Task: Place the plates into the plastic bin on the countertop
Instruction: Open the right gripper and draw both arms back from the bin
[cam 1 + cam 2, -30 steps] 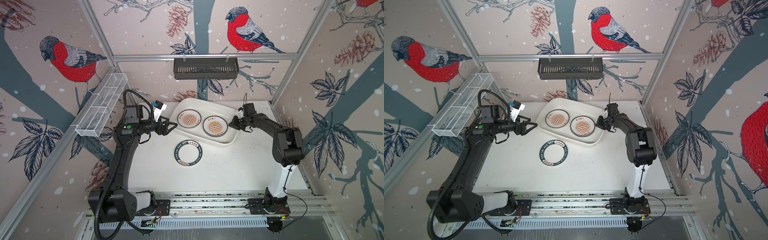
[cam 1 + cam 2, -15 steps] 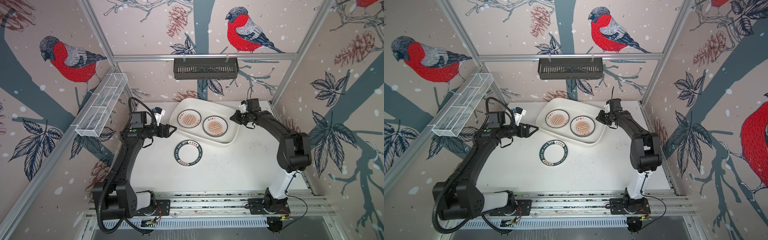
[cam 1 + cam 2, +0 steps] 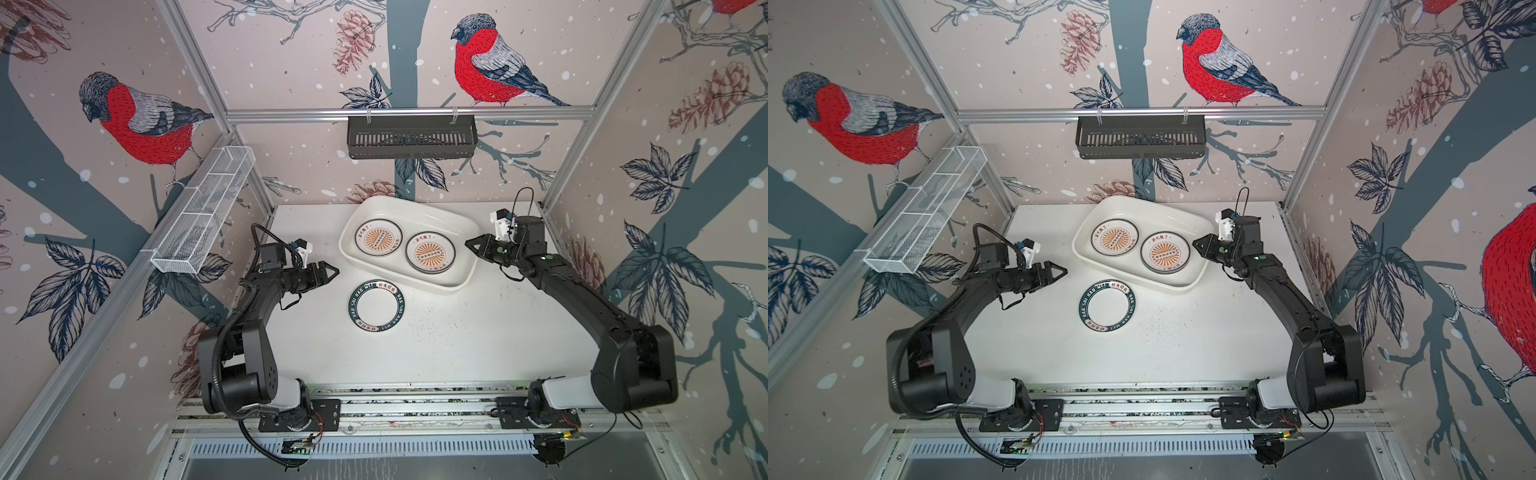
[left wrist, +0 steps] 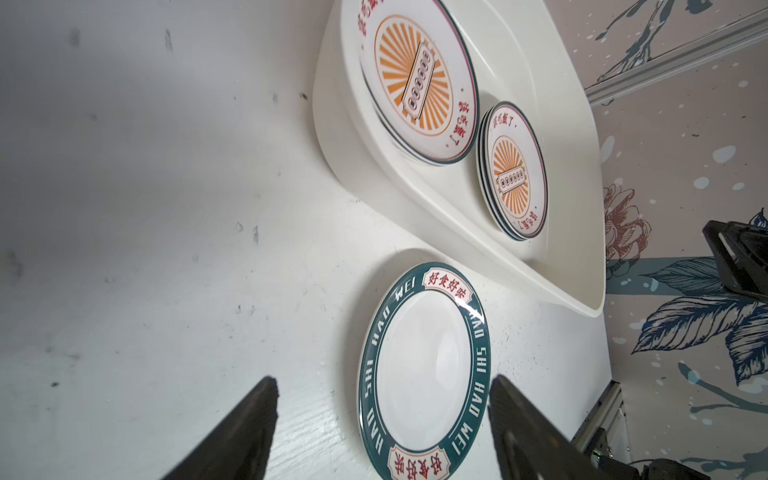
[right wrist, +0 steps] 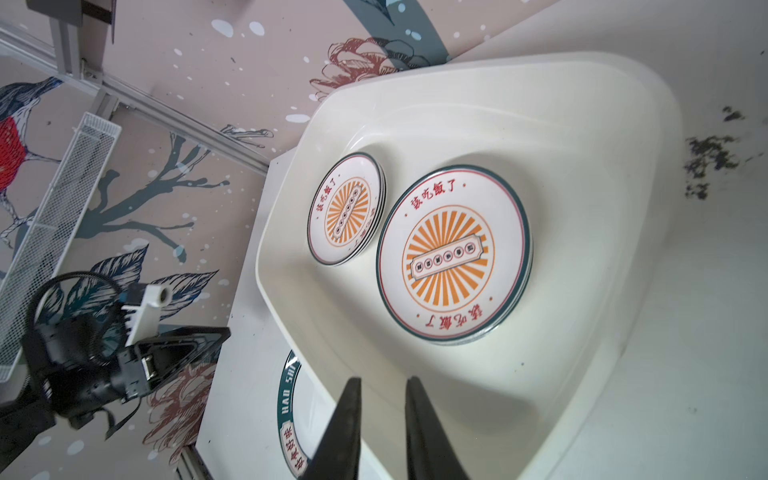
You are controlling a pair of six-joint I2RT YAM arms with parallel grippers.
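Black slatted basket (image 3: 411, 137) hangs on the back rail and white wire-mesh basket (image 3: 203, 212) on the left-side rail, both well apart from the arms. Large glossy white plastic bin (image 3: 432, 220) sits askew at the back of the table. Inside, side by side, are two stacks of white sunburst-centre plates: left stack (image 3: 378, 237) & right stack (image 3: 430, 252), a few plates each, exact no. can't tell. One white plate w/ dark-green lettered rim (image 3: 376, 306) lies flat on the countertop just in front of the bin, not touching it. The bin's near wall stands btwn it & the stacks. Left gripper (image 3: 332, 271) is near that plate's far-left edge, jaws wide apart, nothing in them. Right gripper (image 3: 469, 244) is just beside the bin's right end, jaws nearly together w/ a slim gap, holding nothing.

Flat white countertop (image 3: 457, 340) has small dark specks, w/ a thicker cluster near the bin's right end. Aluminium frame rails. Walls papered w/ red-breasted birds, pine cones & leaves.

Writing: the green rim reads "HAO SHI HAO WEI" in white, plus red "好食好味" in two pale panels. The sunburst plates carry red "該吃飯了" either side of the orange ctr.
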